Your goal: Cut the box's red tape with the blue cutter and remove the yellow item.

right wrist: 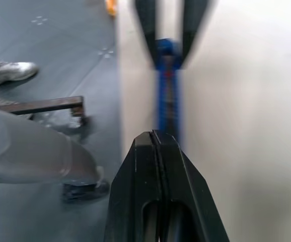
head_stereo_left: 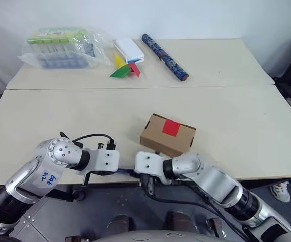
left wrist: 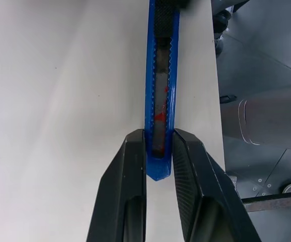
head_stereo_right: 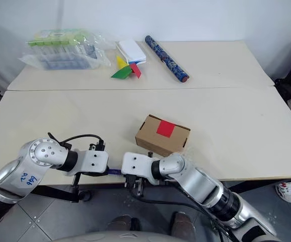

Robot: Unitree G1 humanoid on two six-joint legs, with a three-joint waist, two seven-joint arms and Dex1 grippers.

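The brown cardboard box (head_stereo_left: 158, 142) sits near the table's front edge, lid shut, with the red tape (head_stereo_left: 170, 127) square across its top edge. Just in front of it, over the table's edge, my left gripper (left wrist: 159, 147) is shut on the butt end of the blue cutter (left wrist: 160, 96). The cutter runs level toward my right gripper (right wrist: 155, 137). That gripper's fingers are pressed together, and their tips meet the cutter's far end. The cutter (right wrist: 168, 101) is also seen lengthwise past those tips. The yellow item is hidden.
At the back of the table lie a clear plastic pack of green-capped tubes (head_stereo_left: 65, 48), a white pad (head_stereo_left: 129, 49), a paper pinwheel (head_stereo_left: 125, 69) and a long dark blue roll (head_stereo_left: 164, 49). A person's shoe (head_stereo_left: 281, 190) stands on the floor at the right.
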